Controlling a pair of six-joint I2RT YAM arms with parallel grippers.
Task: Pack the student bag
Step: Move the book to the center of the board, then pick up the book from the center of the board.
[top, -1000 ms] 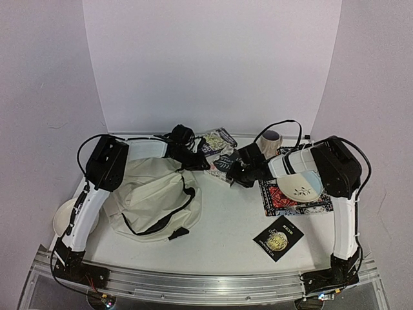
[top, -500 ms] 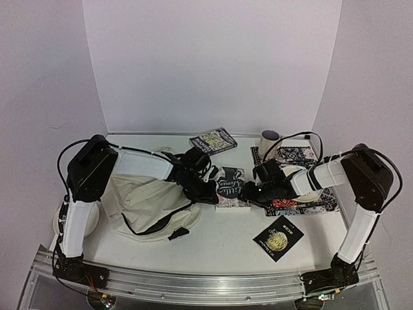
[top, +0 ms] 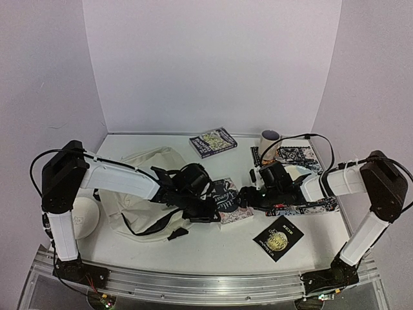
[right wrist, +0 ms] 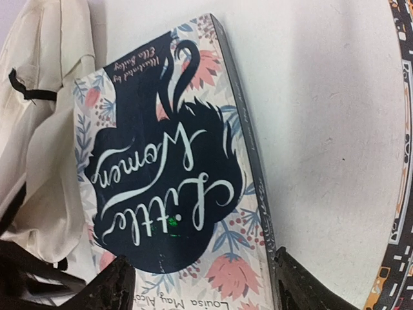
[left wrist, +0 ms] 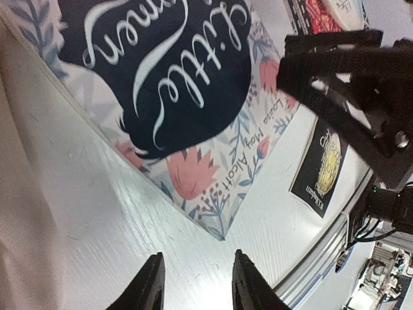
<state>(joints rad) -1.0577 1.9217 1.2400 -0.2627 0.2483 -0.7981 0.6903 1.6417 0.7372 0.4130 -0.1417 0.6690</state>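
Top view. Student bag (top: 145,190) sits centre left of the frame, on the table (top: 213,252). Book (top: 227,199) lies flat at frame centre, just right of the bag. Left gripper (left wrist: 197,274) is at the book's left side, right gripper (right wrist: 203,284) at its right side. Second book (top: 213,142) lies above centre, with a cup (top: 270,143) to its right. Mat (top: 316,205) lies centre right. Booklet (top: 278,237) is below the mat, lower right. Dish (top: 84,216) sits far left, beside the bag.
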